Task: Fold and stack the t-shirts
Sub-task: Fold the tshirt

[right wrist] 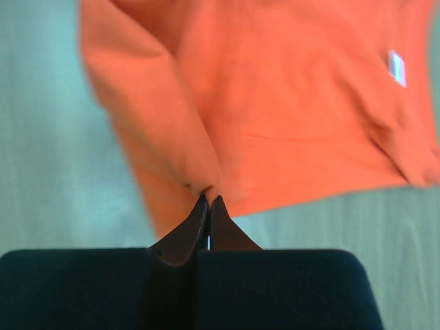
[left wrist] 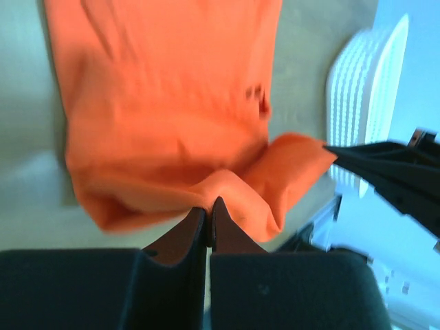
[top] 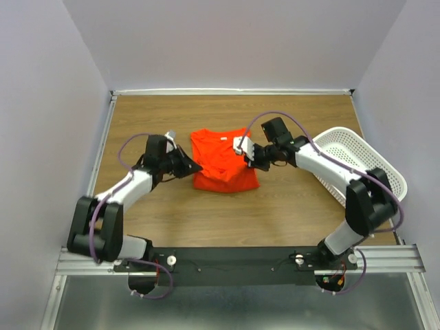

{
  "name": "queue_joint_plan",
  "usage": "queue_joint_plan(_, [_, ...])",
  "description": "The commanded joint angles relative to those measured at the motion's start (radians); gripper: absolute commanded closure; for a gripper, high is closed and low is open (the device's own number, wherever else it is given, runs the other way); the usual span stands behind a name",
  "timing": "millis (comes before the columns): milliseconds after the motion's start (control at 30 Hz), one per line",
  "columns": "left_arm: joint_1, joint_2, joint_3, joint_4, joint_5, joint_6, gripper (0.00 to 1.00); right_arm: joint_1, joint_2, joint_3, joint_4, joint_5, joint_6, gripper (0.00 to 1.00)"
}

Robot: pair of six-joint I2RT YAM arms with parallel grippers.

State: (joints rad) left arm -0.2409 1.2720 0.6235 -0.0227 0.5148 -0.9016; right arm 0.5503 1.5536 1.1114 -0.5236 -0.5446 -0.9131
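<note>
Orange t-shirt (top: 221,163) in both end effectors (top: 196,166) (top: 244,155)

The t-shirt (top: 220,168) lies on the table (top: 206,220) with its collar end away from the arm bases and its label (top: 223,139) at that far end. The left gripper (top: 196,167) meets the t-shirt's left edge, nearer its lower end, with its fingers pinched together on a raised fold of cloth. The right gripper (top: 245,152) meets the t-shirt's right edge, about level with the left gripper, clamped on a fold in the same way. The basket (top: 357,161) sits to the right of the t-shirt, well apart from it, at the table's right edge with the right arm between the two.
</note>
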Motion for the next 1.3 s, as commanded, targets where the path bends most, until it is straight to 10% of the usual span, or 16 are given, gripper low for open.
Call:
queue_joint_plan(0, [0.032, 0.201, 0.161, 0.119, 0.007, 0.043, 1.0, -0.042, 0.144, 0.09, 0.177, 0.205, 0.17, 0.99])
queue_joint_plan(833, [0.212, 0.785, 0.875, 0.21, 0.03, 0.041, 1.0, -0.127, 0.749, 0.798, 0.462, 0.328, 0.318, 1.0])
queue_joint_plan(1267, [0.186, 0.474, 0.535, 0.208, 0.157, 0.113, 1.0, -0.127, 0.314, 0.322, 0.458, -0.011, 0.318, 0.99])
